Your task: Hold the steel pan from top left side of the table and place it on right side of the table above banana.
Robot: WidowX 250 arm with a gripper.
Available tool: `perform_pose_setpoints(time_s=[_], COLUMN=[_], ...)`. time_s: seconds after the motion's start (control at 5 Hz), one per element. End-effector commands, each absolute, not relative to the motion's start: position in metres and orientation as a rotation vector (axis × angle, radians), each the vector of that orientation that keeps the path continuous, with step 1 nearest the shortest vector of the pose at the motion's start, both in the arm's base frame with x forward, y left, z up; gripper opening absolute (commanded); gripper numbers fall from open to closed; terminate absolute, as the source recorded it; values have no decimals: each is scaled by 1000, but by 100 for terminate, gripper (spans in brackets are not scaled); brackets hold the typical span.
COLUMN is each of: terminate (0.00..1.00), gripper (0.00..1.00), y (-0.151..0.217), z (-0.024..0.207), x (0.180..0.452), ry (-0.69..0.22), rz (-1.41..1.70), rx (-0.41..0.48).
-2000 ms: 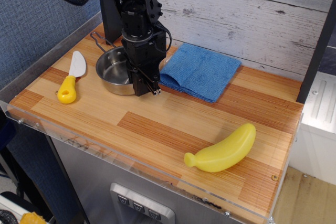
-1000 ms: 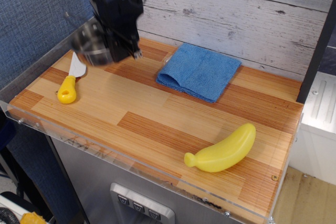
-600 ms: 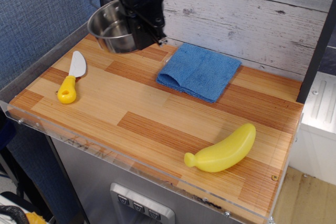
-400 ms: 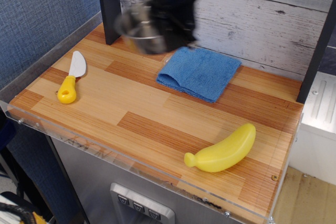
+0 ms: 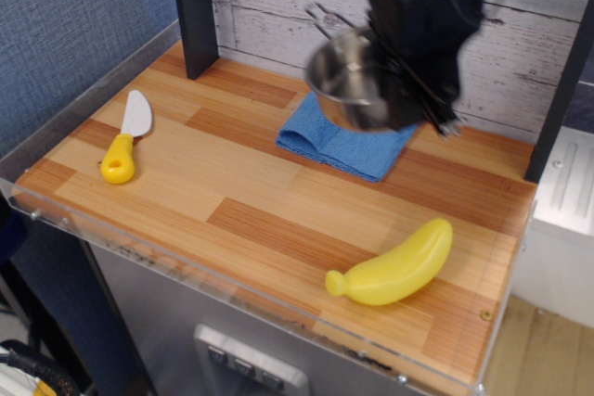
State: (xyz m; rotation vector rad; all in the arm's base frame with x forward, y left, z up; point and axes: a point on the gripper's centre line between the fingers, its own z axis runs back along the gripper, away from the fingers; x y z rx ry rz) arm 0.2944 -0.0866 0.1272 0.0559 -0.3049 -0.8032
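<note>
The steel pan (image 5: 348, 81) hangs in the air above the blue cloth, tilted, its wire loop handle pointing up and left. My gripper (image 5: 436, 118) is shut on the pan's right rim and is blurred by motion. The yellow banana (image 5: 394, 266) lies on the wooden table (image 5: 232, 192) near the front right, well below and in front of the pan.
A folded blue cloth (image 5: 348, 141) lies at the back middle, partly hidden by the pan. A yellow-handled toy knife (image 5: 125, 136) lies at the left. A dark post (image 5: 190, 11) stands at the back left. A clear plastic rim runs along the table's front edge.
My gripper has lifted the pan off the back left of the table and carried it to the right. It now hangs over the blue cloth.
</note>
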Motion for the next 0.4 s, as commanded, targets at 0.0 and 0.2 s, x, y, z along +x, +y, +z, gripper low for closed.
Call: perform_pose_setpoints(time_s=[0.0,0.2], terminate=[0,0], gripper=[0,0], y=[-104,-104], z=[101,82], x=[291,295], ry=[-306,-271], rz=[-856,-863], rx=[52,55])
